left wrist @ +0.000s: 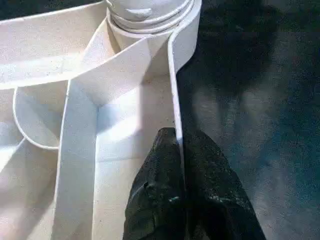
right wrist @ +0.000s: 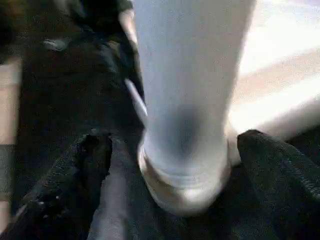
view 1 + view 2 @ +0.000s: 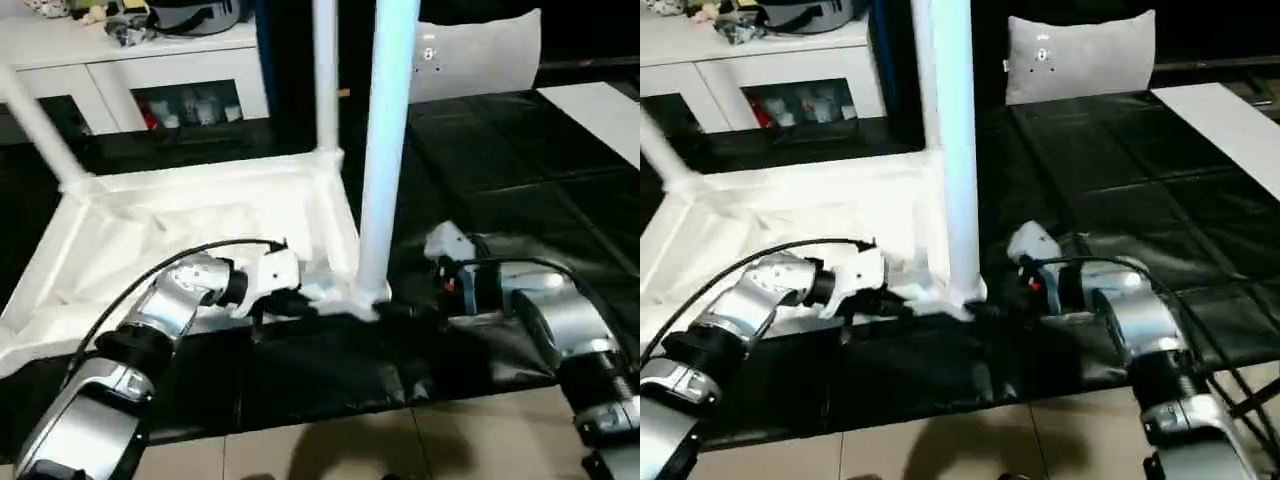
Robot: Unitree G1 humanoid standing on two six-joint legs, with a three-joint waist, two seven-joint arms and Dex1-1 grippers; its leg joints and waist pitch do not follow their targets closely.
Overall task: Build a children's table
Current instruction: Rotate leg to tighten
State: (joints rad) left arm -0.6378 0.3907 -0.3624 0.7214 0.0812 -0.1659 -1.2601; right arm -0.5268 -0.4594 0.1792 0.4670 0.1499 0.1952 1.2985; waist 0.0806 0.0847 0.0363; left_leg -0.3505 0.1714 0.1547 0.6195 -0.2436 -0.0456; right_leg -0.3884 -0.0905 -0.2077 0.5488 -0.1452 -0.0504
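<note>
The children's table lies upside down on the black mat, its white ribbed tabletop [image 3: 190, 220] facing up. One white leg [image 3: 385, 150] stands upright in the near right corner socket. A second leg [image 3: 325, 75] rises at the far right corner, and a third [image 3: 35, 120] leans at the far left. My left gripper [image 1: 177, 135] is shut on the tabletop's thin rim [image 1: 174, 95], just short of that near right socket [image 1: 150, 15]. My right gripper [image 2: 175, 140] is open, a black finger [image 2: 80, 165] on each side of the leg's base [image 2: 185, 175] with gaps between.
A grey cushion [image 3: 480, 55] leans at the back. A white cabinet [image 3: 130, 70] stands at the back left and a white board [image 3: 600, 110] lies at the right. Black mat [image 3: 500, 170] spreads right of the tabletop, and pale floor tiles [image 3: 350, 450] run along the near edge.
</note>
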